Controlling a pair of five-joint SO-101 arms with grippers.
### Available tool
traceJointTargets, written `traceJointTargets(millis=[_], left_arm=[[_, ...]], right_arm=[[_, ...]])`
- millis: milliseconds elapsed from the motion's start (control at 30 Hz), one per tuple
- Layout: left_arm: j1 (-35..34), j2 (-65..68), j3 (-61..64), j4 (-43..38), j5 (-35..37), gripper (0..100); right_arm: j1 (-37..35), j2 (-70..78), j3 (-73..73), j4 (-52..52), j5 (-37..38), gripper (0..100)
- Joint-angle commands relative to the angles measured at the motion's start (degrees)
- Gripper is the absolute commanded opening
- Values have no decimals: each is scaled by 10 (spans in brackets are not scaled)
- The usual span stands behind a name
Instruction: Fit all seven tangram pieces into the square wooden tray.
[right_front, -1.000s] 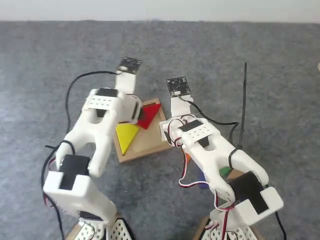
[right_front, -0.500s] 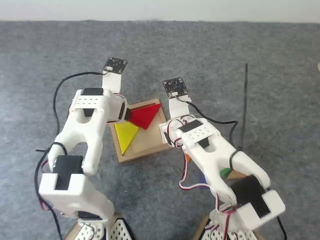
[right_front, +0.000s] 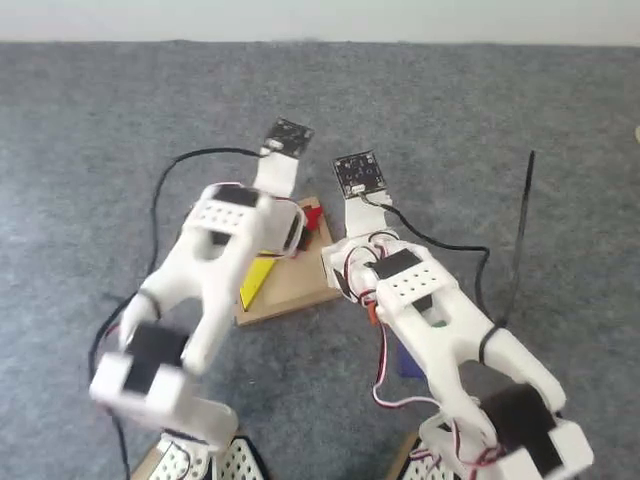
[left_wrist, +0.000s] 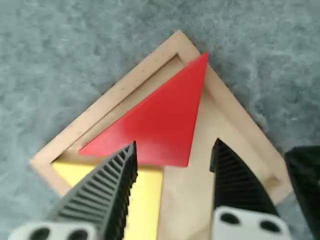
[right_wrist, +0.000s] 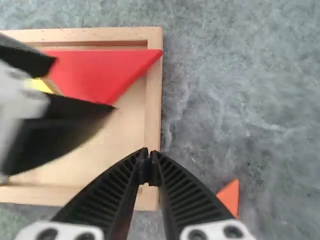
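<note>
The square wooden tray (right_front: 300, 287) lies on the grey carpet (right_front: 90, 150) between the two arms, partly under the left arm. Two tangram pieces are in it. The large red triangle (left_wrist: 157, 120) takes up the tray's far part, and one of its sharp corners rides over the tray's rim (left_wrist: 102, 105) instead of sitting inside it. The right wrist view shows the same: the red triangle (right_wrist: 97, 72) pokes its tip across the rim (right_wrist: 155, 100). The yellow triangle (left_wrist: 142, 200) lies in the tray just beside the red one, along one of its short edges, and in the high view the yellow triangle (right_front: 255, 282) shows from under the left arm.

The left gripper (left_wrist: 175, 147) hangs over the tray with its jaws spread wide and nothing between them. One ribbed finger (left_wrist: 112, 187) is above the seam of red and yellow, the other above bare wood. The right gripper (right_wrist: 149, 155) has its jaws pressed together and holds nothing. Its tip is over the tray's rim on the side nearest the right arm.

An orange triangle (right_wrist: 230, 195) lies on the carpet outside the tray, near the right gripper. From above, an orange piece (right_front: 375, 312) and a blue piece (right_front: 405, 360) peek out from under the right arm.
</note>
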Motion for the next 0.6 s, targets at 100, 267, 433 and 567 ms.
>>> traceJointTargets(millis=[100,267,433,567], left_arm=[[-33,53,-85,21,-1,238],[-84,53,-84,26,-38,235],[-87,52,-85,40,-63,217],[-88,32,-76,41,-77,217]], right_arm=[[-25,75,-35,-27,5,6],[-17,105,-67,-2,5,6],[-16,122,-84,9,6,6],[-16,121,-85,9,8,6]])
